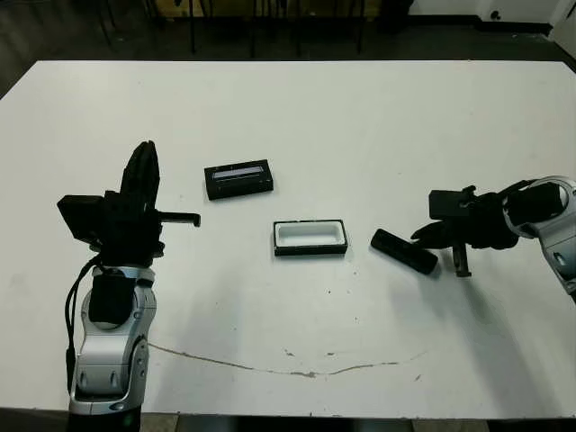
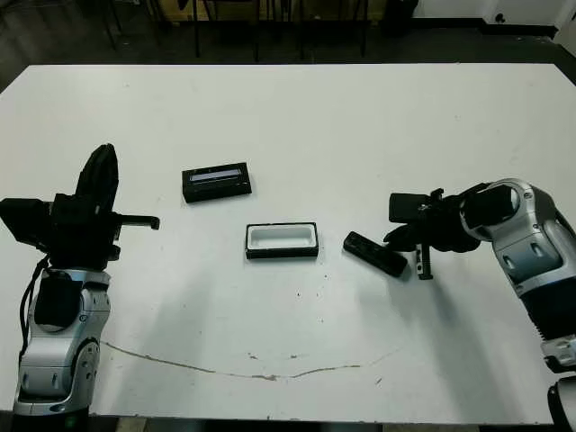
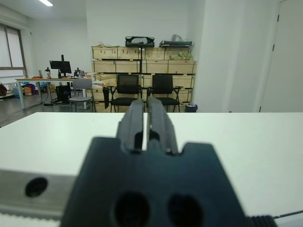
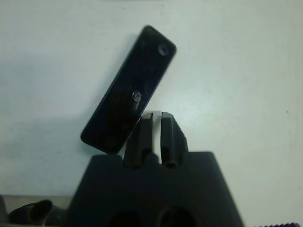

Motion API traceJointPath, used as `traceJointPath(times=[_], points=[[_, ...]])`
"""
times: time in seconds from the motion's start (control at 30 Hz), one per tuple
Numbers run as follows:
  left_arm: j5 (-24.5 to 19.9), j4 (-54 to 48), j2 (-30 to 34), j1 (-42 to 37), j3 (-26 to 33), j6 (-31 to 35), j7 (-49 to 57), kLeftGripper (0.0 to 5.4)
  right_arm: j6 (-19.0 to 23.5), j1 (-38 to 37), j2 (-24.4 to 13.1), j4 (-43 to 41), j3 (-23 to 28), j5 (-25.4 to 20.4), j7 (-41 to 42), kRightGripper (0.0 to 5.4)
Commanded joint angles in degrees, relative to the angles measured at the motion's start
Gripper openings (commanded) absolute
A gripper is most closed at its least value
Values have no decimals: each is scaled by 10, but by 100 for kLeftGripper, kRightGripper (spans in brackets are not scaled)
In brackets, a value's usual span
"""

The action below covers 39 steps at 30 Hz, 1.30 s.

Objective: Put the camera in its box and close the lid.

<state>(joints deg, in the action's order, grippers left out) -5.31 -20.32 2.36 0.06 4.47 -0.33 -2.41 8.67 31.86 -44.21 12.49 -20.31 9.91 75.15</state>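
Black camera [image 1: 404, 251] lies flat just right of the open box [image 1: 310, 238], so the right gripper [image 4: 156, 118], fingers pinched together and empty, should open wide and straddle it crosswise.

White table [image 1: 360, 117], black chairs [image 3: 142, 90]

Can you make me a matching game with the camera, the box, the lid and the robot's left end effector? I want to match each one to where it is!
Things:
1. camera
2. box
3. lid
4. left end effector

Places:
A. raised above the table on the robot's left, holding nothing
B. in the middle of the table, open, white inside
C. flat on the table right by the right end effector
D. farther back than the box, toward the robot's left

Pairs: 1-C, 2-B, 3-D, 4-A
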Motion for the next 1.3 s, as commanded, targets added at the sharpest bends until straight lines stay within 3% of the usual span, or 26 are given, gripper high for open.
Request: traceJointPath(times=[0.03,0.4,0.5,0.6,0.67,0.83,1.1,1.2,1.3], points=[[3,5,3,8,-2,10,1,0,9,-10,-9,-5,-11,5,10,1],[1,7,3,5,-2,11,0,0,7,-17,-16,-20,-10,22,-8,1],[3,8,2,6,-3,8,2,0,-11,-35,-22,-33,14,39,-70,1],[4,9,3,7,-3,7,2,0,1,-54,-19,-51,56,35,-132,1],[1,10,1,8,-3,5,1,0,-18,-67,-16,-62,91,24,-176,1],[3,8,-2,11,-7,8,4,0,12,-113,28,-119,193,-66,-256,1],[1,13,-2,14,-10,1,2,0,122,-213,94,-265,288,-210,-325,1],[6,10,-4,17,-13,4,6,0,166,-247,105,-316,300,-232,-359,1],[6,9,-2,19,-13,2,5,0,177,-270,111,-347,307,-237,-384,23]])
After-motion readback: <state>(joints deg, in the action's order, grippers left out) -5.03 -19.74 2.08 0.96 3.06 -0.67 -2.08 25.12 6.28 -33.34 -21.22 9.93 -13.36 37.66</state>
